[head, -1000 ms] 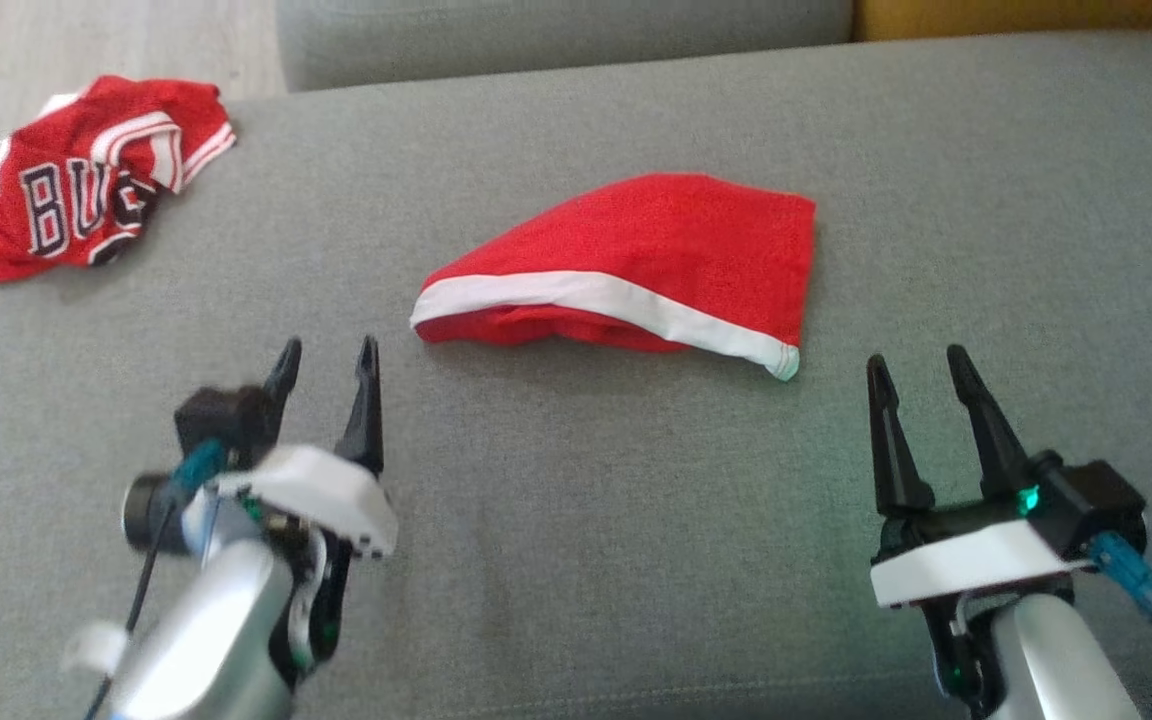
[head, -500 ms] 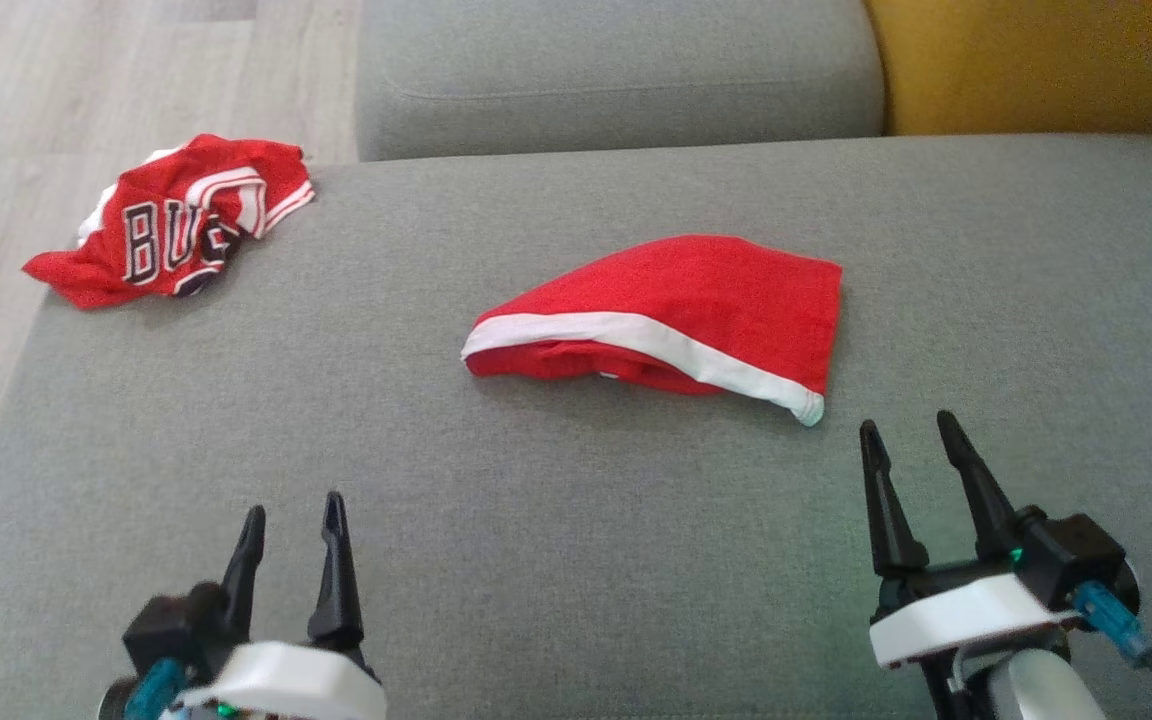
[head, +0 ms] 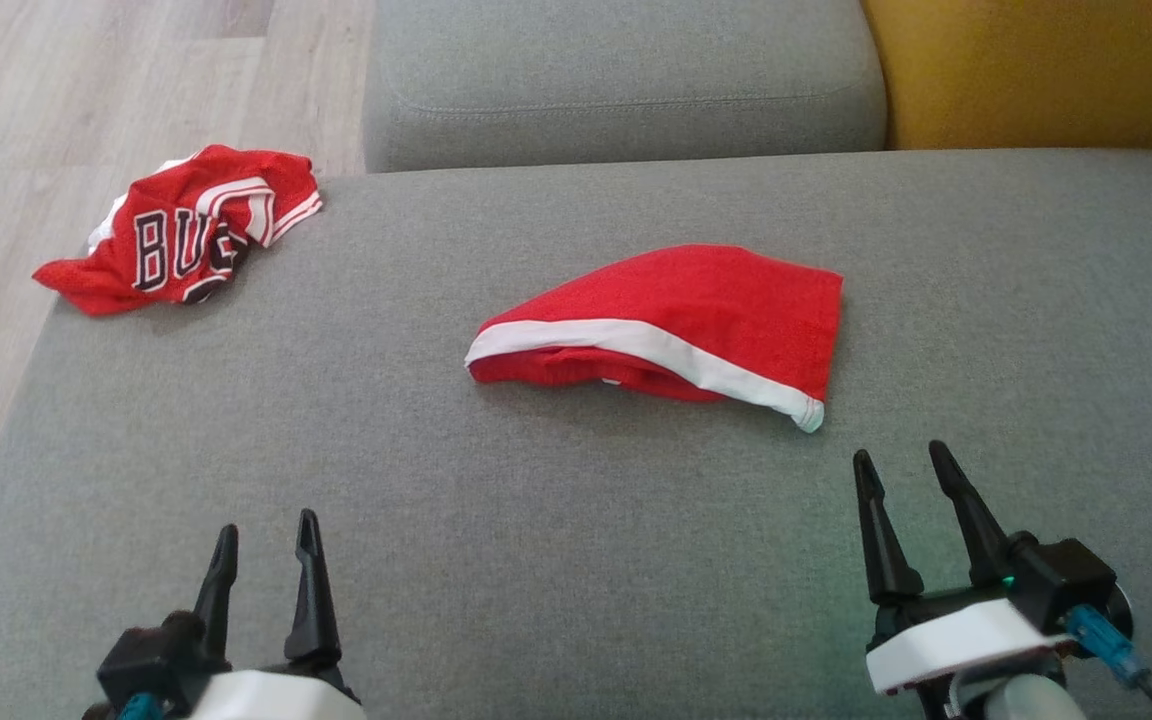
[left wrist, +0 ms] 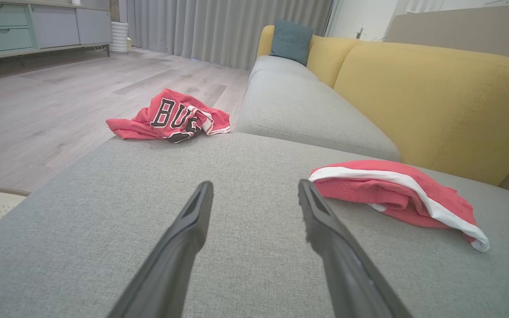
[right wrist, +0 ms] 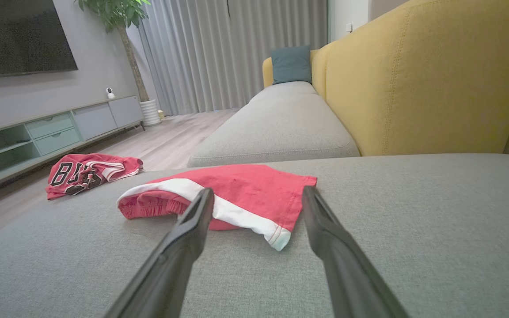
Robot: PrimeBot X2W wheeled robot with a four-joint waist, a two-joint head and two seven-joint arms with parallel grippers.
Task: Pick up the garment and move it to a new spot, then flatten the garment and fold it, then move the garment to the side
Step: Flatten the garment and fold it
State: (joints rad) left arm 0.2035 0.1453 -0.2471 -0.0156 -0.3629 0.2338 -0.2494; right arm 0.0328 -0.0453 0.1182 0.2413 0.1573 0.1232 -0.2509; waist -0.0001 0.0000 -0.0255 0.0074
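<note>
both pincers hover low over the near part of the grey seat cushion (head: 536, 580), fingers pointing forward. the left pincer (head: 267, 520) has its two dark fingers spread and pinches nothing; the right pincer (head: 898, 450) is likewise spread and empty. they seem parked clear of the cloth so the head camera sees it whole.

just ahead of the right pincer's tips, and ahead and to the right of the left pincer, the red garment (head: 696, 300) lies folded over, its white band toward the pincers, apart from both. it still looks bunched, so picking it up to move and flatten it is probably next.

far ahead-left of the left pincer, a crumpled red jersey (head: 186, 240) sits at the cushion's corner.

the cushion is woven fabric, likely soft under a fingertip. beyond it are a second grey cushion (head: 616, 80), a yellow backrest (head: 1036, 70), pale wood floor (head: 86, 100) and grey curtains (right wrist: 237, 53).
</note>
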